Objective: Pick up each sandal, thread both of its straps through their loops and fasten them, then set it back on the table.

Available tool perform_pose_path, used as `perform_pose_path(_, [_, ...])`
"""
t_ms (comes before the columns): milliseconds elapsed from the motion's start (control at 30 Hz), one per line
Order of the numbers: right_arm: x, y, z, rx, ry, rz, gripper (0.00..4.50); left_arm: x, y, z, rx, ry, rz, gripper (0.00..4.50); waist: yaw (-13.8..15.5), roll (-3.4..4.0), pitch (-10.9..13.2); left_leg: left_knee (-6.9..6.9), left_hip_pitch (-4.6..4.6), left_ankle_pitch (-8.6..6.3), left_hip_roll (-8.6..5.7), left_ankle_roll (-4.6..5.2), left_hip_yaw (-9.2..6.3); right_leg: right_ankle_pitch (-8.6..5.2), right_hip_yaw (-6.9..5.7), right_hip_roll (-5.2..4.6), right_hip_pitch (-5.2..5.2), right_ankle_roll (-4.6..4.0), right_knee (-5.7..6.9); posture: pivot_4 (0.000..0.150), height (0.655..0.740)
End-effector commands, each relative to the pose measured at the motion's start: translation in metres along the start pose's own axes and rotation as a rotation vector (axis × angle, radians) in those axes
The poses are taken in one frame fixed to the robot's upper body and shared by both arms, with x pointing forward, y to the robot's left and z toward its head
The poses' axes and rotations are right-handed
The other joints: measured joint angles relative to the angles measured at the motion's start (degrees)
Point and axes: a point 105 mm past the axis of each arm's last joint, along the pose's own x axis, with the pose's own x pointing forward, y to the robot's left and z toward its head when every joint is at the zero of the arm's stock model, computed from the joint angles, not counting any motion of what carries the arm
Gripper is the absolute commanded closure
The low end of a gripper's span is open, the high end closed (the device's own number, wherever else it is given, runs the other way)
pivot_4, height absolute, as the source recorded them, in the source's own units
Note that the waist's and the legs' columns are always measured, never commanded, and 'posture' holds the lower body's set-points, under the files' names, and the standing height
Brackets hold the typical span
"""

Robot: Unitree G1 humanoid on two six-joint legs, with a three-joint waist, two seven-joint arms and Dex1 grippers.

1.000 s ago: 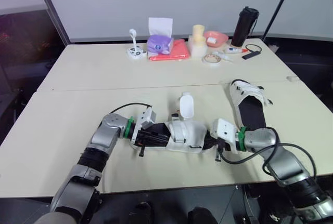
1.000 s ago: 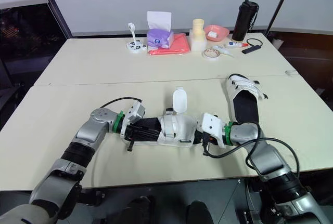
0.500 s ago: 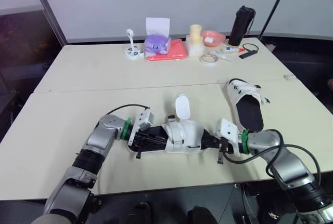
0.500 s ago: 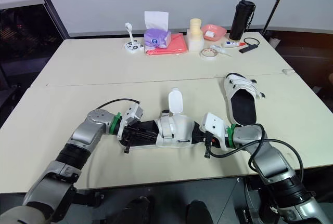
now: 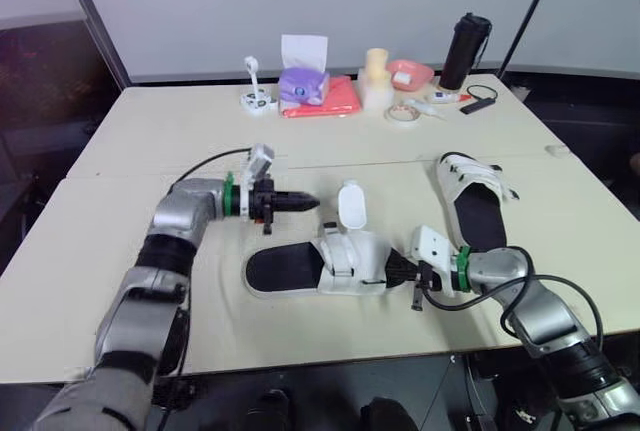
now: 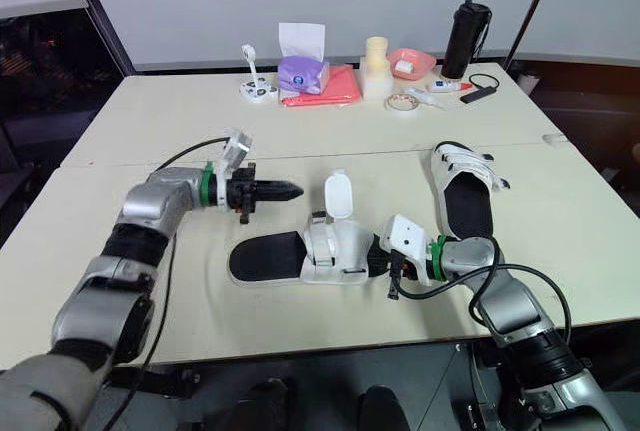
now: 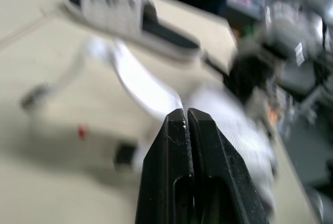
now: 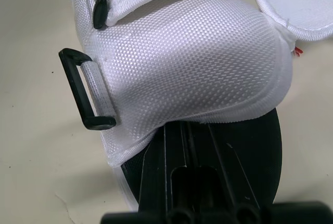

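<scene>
The near sandal (image 5: 330,266), white upper on a black sole, lies flat on the front table. Its toe strap (image 5: 351,205) stands up loose; the black loop (image 8: 83,96) beside the upper holds nothing. My right gripper (image 5: 392,271) is shut on this sandal's toe end, its fingers (image 8: 171,151) running under the white upper. My left gripper (image 5: 312,200) hovers above the table to the left of the loose strap, shut with nothing in it, apart from the sandal. A second white sandal (image 5: 478,201) lies to the right.
Along the far table edge stand a purple tissue box (image 5: 305,79) on a red cloth (image 5: 335,99), a cream cylinder (image 5: 377,76), a pink bowl (image 5: 410,73), a tape roll (image 5: 403,112) and a black bottle (image 5: 469,49). A seam (image 5: 180,172) joins the two tables.
My left gripper has let go of the near sandal's heel and lifted away toward the far left. The sandal now lies flat. My right gripper stays at the toe.
</scene>
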Motion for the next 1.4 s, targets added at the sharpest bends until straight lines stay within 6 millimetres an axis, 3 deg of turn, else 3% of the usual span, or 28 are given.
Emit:
perform_pose_path(33, [0.007,0.01,-0.016,0.029,0.059,0.033,4.5,0.014,0.009,0.003,-0.123,-0.058,0.02,4.21,-0.1,0.0,0.0,-0.01,0.0,0.0,0.0,0.0,0.02,0.0,-0.01,0.01,-0.01,0.0,0.01,0.15,0.74])
perform_pose_path(100, [0.007,0.011,-0.016,0.025,0.061,0.032,4.5,0.024,0.01,0.0,-0.174,-0.057,0.017,3.58,-0.1,-0.01,0.0,-0.01,0.0,0.0,0.0,0.0,0.03,0.0,-0.02,0.02,-0.02,0.0,0.03,0.15,0.74])
perform_pose_path(333, [0.004,0.009,-0.015,0.016,0.067,0.022,4.5,0.04,0.014,-0.007,-0.245,-0.05,0.024,0.06,-0.1,-0.02,0.0,0.0,0.0,0.0,0.0,0.0,0.06,0.0,-0.02,0.02,-0.01,0.0,0.04,0.15,0.74])
perform_pose_path(533, [0.003,0.006,-0.015,0.012,0.069,0.013,4.5,0.063,0.012,-0.009,-0.291,-0.079,0.012,0.02,0.1,-0.02,0.0,0.01,0.0,0.0,-0.01,-0.01,0.07,0.0,-0.02,0.01,0.0,0.01,0.04,0.15,0.74])
perform_pose_path(767, [0.003,0.004,-0.015,0.002,0.073,0.007,4.5,0.084,0.015,0.014,-0.379,-0.225,0.044,0.02,0.0,-0.04,0.0,0.01,-0.01,0.0,-0.01,-0.01,0.08,0.0,-0.02,0.01,0.0,0.02,0.04,0.15,0.74])
perform_pose_path(967, [0.002,0.003,-0.015,-0.004,0.077,0.002,4.5,0.089,0.02,0.037,-0.434,-0.337,0.08,0.02,0.0,-0.04,0.0,0.01,-0.01,0.01,-0.01,-0.01,0.09,0.0,-0.03,0.01,0.0,0.03,0.04,0.15,0.74])
perform_pose_path(1400, [0.002,0.002,-0.014,-0.008,0.076,-0.007,4.5,0.093,0.017,0.057,-0.453,-0.414,0.055,0.02,0.0,-0.04,0.0,0.02,0.0,0.01,-0.02,-0.02,0.1,0.0,-0.03,0.01,0.01,0.04,0.05,0.15,0.74])
